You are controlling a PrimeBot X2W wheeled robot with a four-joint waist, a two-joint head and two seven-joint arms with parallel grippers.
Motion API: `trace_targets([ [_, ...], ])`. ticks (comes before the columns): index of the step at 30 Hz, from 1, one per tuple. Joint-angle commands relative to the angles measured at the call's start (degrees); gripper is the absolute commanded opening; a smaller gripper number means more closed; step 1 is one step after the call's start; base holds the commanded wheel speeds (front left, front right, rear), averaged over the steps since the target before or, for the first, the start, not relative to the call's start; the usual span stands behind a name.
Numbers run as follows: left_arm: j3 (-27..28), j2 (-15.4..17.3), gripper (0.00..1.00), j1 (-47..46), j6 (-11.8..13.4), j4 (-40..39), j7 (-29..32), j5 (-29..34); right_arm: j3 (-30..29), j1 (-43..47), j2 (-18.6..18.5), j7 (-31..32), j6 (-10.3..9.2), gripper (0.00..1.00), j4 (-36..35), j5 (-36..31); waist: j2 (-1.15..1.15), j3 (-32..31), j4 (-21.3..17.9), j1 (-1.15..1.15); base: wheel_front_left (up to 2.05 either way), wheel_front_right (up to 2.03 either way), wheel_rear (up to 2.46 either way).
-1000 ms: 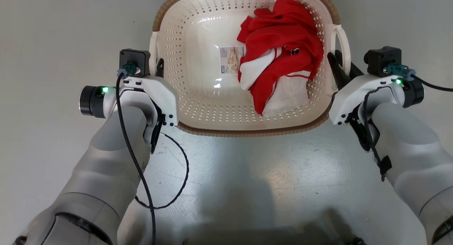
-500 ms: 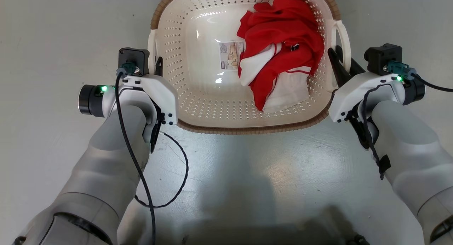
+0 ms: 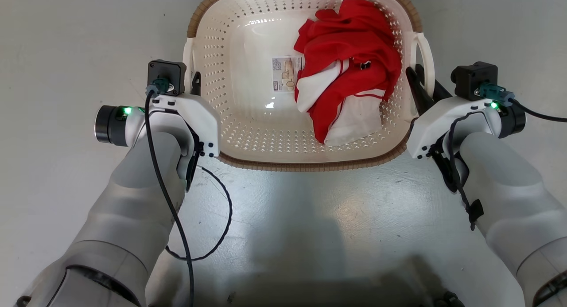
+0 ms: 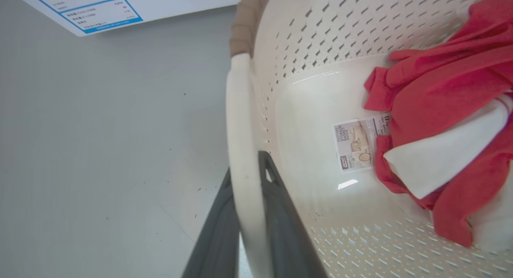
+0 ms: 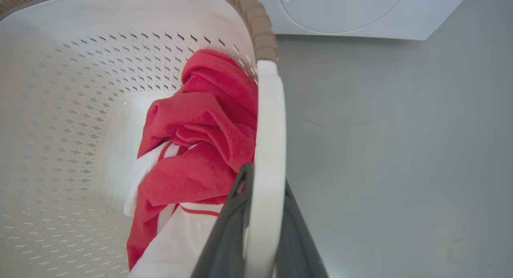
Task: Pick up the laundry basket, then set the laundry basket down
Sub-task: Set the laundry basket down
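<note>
Holding basket (image 3: 248, 121) by both handles (image 3: 427, 54).
Clamped narrow on them with left end effector (image 4: 246, 169) and right end effector (image 5: 266, 177); red cloth (image 3: 354, 54) inside.

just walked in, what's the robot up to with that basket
The robot has a two-handed hold on the laundry basket: its left gripper is shut on the left loop handle, its right gripper on the right loop handle. Red and white clothing lies bunched in the basket's right half, beside a paper label on the bottom. Whether the basket is off the floor cannot be told.
</note>
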Motion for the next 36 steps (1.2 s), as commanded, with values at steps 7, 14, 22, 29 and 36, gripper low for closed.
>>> trace_targets([
  [7,0.98,1.69,0.0,-1.34,0.04,-0.31,-0.8,1.15,0.69,3.33,1.36,-0.63,0.88,0.0,-0.64,-1.37,0.0,0.38,0.05,0.0,0.0,0.0,0.0],
  [14,1.78,1.61,1.0,-1.42,0.84,0.38,-0.8,0.82,-2.32,2.53,0.84,-0.63,0.88,1.0,-0.73,-2.62,0.0,0.77,0.01,0.0,0.0,0.0,0.0],
  [22,1.99,0.79,1.0,-1.42,1.92,2.31,0.21,-0.19,-9.35,3.51,1.12,-0.63,0.88,1.0,-3.53,-9.16,0.0,0.74,0.06,0.0,0.0,0.0,0.0],
  [29,2.02,0.71,1.0,-1.47,2.48,2.87,-0.09,-0.47,-14.67,5.38,2.2,-0.63,0.88,1.0,-6.24,-13.63,0.0,-0.41,-0.32,0.0,0.0,0.0,0.0],
  [36,2.51,0.61,1.0,-0.06,2.77,3.12,-0.49,-1.2,-19.16,8.18,3.53,-0.63,0.88,1.0,-9.31,-17.94,0.0,-3.28,-0.9,0.0,0.0,0.0,0.0],
])
